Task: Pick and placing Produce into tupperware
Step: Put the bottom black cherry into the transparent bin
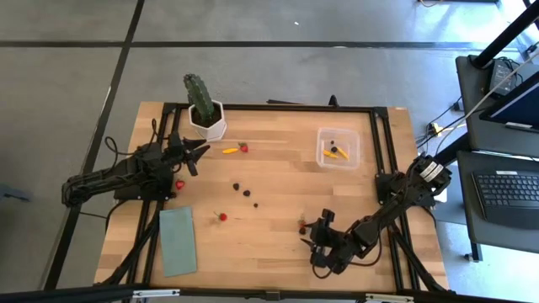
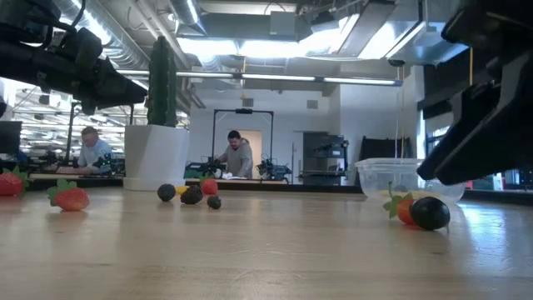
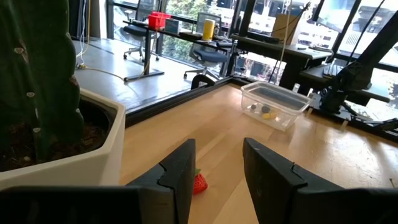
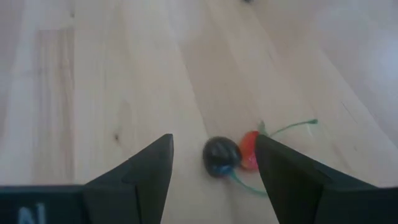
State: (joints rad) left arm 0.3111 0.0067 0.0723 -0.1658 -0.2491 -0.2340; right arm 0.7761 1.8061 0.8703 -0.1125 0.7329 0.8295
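The clear tupperware stands toward the table's far right with a few pieces inside. It also shows in the left wrist view and the low view. Loose produce lies on the wood: a yellow-orange piece, a red strawberry, dark berries and another strawberry. My right gripper is open, low over the table's near side, just short of a dark berry lying against a red piece. My left gripper is open beside the pot, a strawberry ahead of its fingers.
A green cactus in a white hexagonal pot stands at the far left, close to my left gripper. A flat green pad lies at the near left. One red piece lies by the left arm. People sit at desks in the room beyond.
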